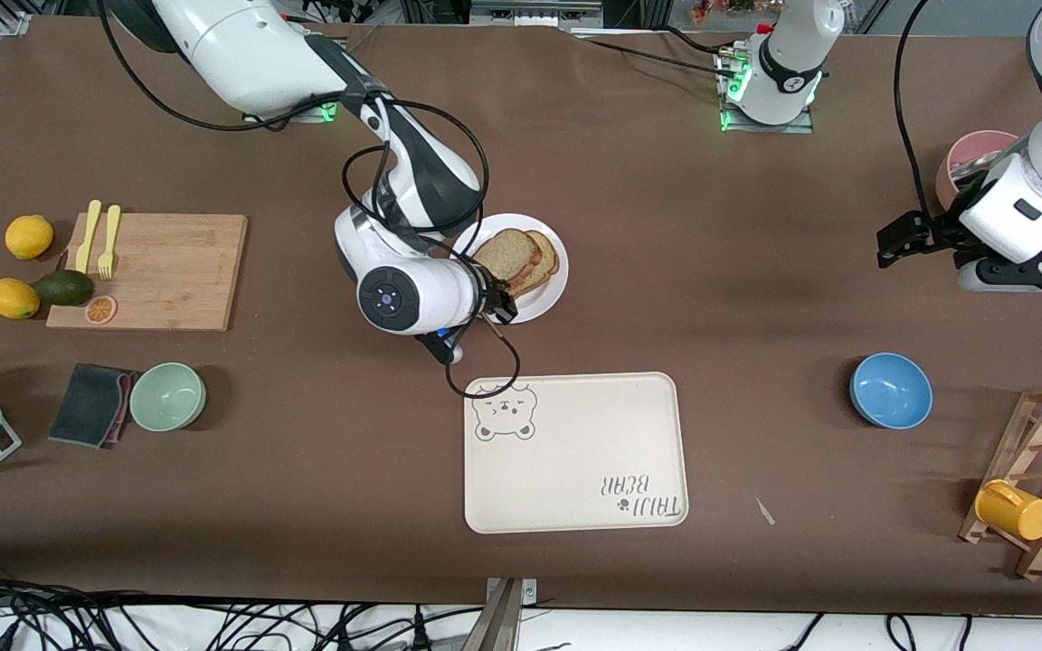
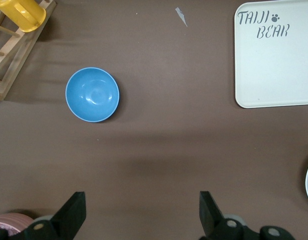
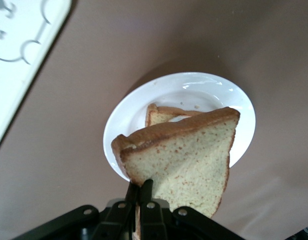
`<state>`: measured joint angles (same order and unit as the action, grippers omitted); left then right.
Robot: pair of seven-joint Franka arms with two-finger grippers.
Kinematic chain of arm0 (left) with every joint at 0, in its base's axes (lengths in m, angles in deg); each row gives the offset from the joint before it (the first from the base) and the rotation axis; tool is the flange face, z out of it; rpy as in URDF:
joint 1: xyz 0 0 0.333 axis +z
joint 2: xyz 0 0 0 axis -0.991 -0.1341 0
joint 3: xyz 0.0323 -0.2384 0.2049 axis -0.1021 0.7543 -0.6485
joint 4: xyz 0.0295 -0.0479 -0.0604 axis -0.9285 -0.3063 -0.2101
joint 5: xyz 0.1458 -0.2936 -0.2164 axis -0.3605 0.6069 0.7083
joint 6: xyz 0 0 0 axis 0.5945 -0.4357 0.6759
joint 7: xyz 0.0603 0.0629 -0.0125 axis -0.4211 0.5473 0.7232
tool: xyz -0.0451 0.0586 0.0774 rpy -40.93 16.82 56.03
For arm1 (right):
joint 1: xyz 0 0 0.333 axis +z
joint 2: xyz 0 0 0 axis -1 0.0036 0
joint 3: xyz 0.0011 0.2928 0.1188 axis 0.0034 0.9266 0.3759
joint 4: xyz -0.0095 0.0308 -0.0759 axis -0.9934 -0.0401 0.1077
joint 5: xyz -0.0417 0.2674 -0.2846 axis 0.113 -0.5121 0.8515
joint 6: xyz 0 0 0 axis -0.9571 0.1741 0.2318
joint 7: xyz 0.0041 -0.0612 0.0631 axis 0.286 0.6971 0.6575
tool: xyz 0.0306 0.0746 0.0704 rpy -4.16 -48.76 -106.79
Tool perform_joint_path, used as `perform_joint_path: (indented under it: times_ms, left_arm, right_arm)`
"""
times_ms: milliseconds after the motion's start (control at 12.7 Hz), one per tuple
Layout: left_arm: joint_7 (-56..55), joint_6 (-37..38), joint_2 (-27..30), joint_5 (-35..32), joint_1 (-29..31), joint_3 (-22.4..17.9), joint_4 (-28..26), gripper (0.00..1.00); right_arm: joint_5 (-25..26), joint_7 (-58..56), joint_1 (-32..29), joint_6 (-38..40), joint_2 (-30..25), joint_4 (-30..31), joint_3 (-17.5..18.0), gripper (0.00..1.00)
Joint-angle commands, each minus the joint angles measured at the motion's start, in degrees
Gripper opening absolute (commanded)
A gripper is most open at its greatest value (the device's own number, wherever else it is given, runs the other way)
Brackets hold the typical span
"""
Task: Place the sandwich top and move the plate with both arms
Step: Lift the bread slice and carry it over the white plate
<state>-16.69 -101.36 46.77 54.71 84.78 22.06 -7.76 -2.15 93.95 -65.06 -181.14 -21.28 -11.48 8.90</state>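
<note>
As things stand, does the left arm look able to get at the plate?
Probably yes, on one edge. The left gripper hangs open over bare table near the left arm's end. The right gripper, holding the sandwich top, is over the plate, leaving its edge toward the left arm free.

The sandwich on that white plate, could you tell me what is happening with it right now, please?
The right gripper has its jaws shut on the sandwich top, holding it in the air over the plate. Another bread slice already lies on the plate, so the top is not yet set down. The left gripper waits with its jaws open, over bare table toward the left arm's end, not far from the blue bowl. The bear tray sits nearer the front camera than the plate.
</note>
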Motion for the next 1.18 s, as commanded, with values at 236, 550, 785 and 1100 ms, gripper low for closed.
perform_joint_path:
  times_ms: [236, 550, 785, 1100]
  left_arm:
    - [0.1, 0.2, 0.4, 1.6, 0.4, 0.1, 0.0, 1.0]
    - [0.1, 0.2, 0.4, 1.6, 0.4, 0.1, -0.1, 1.0]
    - [0.1, 0.2, 0.4, 1.6, 0.4, 0.1, 0.0, 1.0]
    - [0.1, 0.2, 0.4, 1.6, 0.4, 0.1, 0.0, 1.0]
  right_arm:
    - [-0.2, 5.5, 2.4, -0.7, 0.9, 1.6, -0.4, 0.0]
    - [0.8, 4.6, 2.4, -2.3, 1.6, 3.0, -0.5, 0.0]
    - [2.8, 3.9, 2.5, -2.7, 3.0, 3.6, -0.4, 0.0]
    - [2.4, 2.9, 2.4, -3.4, 2.9, 4.8, -0.4, 0.0]
